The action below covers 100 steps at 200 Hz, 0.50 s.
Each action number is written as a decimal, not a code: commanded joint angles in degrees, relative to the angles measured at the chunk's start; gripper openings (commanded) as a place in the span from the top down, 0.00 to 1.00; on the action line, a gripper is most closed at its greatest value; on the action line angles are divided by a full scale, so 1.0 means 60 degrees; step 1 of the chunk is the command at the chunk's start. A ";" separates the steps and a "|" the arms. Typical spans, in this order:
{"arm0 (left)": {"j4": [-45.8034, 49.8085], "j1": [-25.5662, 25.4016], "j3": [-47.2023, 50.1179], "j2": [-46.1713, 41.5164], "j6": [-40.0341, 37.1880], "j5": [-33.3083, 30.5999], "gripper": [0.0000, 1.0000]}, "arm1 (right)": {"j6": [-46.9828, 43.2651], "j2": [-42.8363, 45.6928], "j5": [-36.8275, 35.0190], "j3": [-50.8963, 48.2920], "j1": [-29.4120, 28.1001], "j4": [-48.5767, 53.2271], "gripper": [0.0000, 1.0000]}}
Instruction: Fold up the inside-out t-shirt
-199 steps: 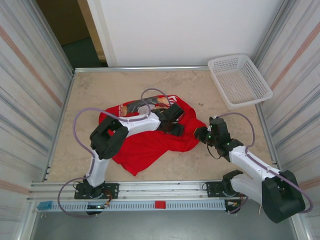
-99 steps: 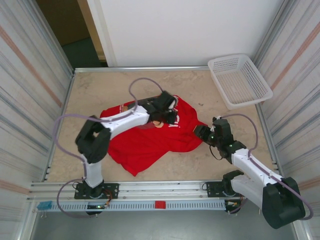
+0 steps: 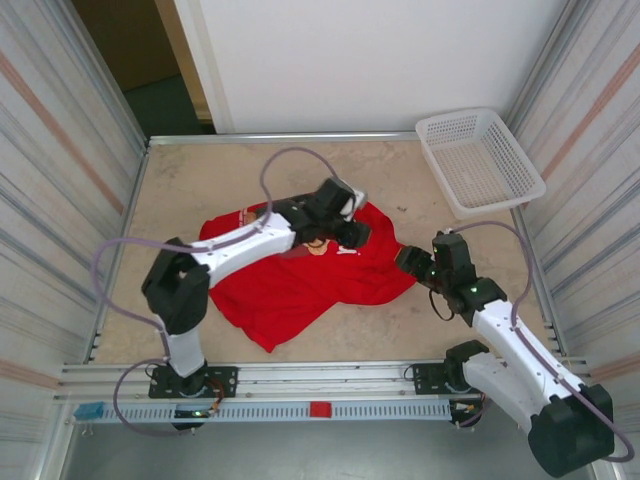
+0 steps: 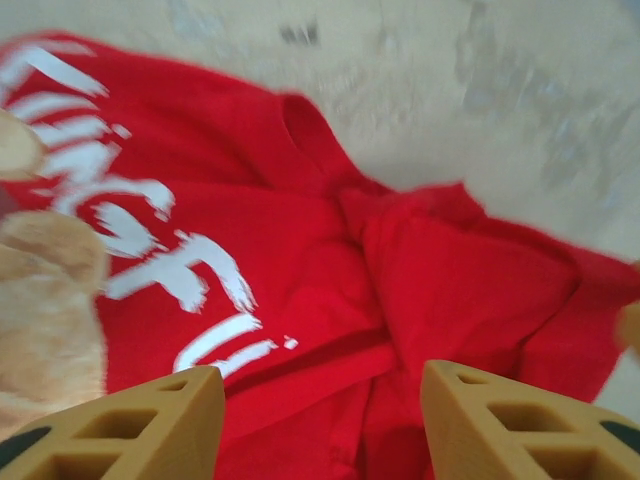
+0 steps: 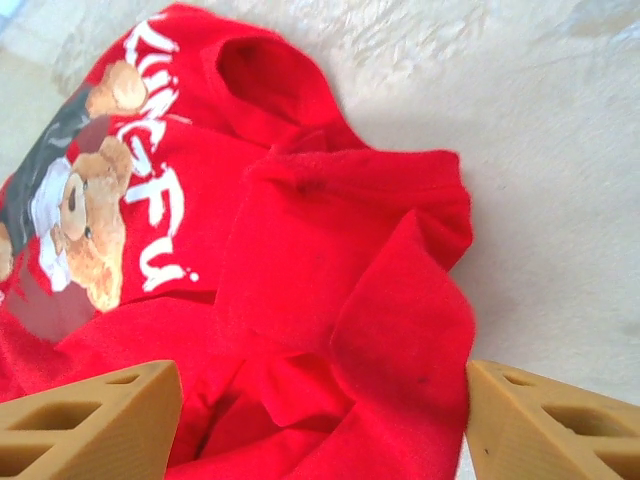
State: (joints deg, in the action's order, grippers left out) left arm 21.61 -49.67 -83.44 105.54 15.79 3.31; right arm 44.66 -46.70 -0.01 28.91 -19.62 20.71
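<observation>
The red t-shirt (image 3: 290, 285) lies crumpled in the middle of the table, its bear print and white lettering (image 5: 150, 200) facing up near the far edge. My left gripper (image 3: 352, 232) hovers over the shirt's upper right part, open, with red cloth (image 4: 330, 330) below its tan fingers (image 4: 150, 420) and nothing between them. My right gripper (image 3: 412, 262) is at the shirt's right edge, open wide, with a bunched red fold (image 5: 400, 330) below its tan fingers (image 5: 95, 420), which are not closed on it.
A white plastic basket (image 3: 478, 160) stands at the back right corner. Metal walls enclose the table on the left and right. A rail (image 3: 300, 385) runs along the near edge. Bare beige tabletop (image 3: 200, 180) lies at the back left.
My left arm has lifted its gripper and turned it. My right gripper has shifted slightly right along the shirt's right edge.
</observation>
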 commanded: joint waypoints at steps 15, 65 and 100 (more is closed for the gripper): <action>0.0090 -0.0539 0.0027 0.0853 -0.1238 -0.1342 0.41 | 0.0098 0.0042 0.0157 0.0013 -0.0044 0.0036 0.47; -0.0203 -0.0615 0.0310 0.1229 -0.1617 -0.1724 0.38 | 0.0700 -0.1355 0.0983 -0.0375 -0.0033 -0.1644 0.83; -0.0550 -0.0739 0.0480 0.1449 -0.1859 -0.1463 0.35 | 0.0715 -0.1863 0.0725 -0.0548 0.0017 -0.1762 0.85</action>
State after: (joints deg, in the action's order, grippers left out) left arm 20.45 -53.39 -81.84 112.77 7.27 -5.26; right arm 47.81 -56.88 4.78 26.79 -19.62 11.92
